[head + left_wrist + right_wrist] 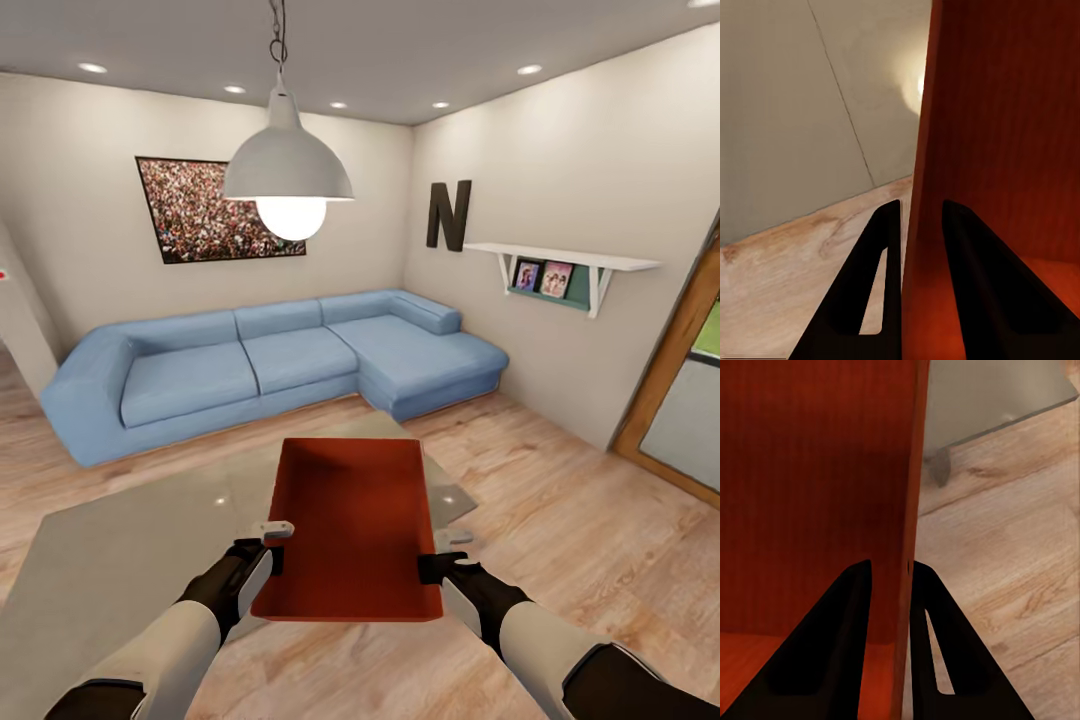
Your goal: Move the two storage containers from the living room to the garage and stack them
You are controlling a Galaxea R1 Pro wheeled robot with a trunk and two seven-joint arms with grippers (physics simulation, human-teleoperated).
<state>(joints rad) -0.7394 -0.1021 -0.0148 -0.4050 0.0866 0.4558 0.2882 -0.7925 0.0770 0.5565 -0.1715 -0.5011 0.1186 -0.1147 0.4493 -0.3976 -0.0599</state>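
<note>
The orange-red storage container (350, 525) is up off the pale grey low table (120, 560) and held out in front of the robot, open side up, in the living room with its light wood-plank floor (560, 520) and the blue sectional sofa (270, 365) beyond. It is carried by its two long side walls — the left gripper (268, 545) pinches the left wall and the right gripper (440, 555) the right one, both near the robot's end of the box. In each wrist view one dark finger sits inside the box and the other outside, the thin wall squeezed between them, so both are closed down to the wall's thickness and gripping. The job in hand appears to be the carry to the garage, and doing it well probably means keeping the two arms at a fixed spacing and equal height so the thin walls are neither pulled apart nor twisted — and turning the base gently, since the far end of the box overhangs unsupported and could lever against the pinches.
</note>
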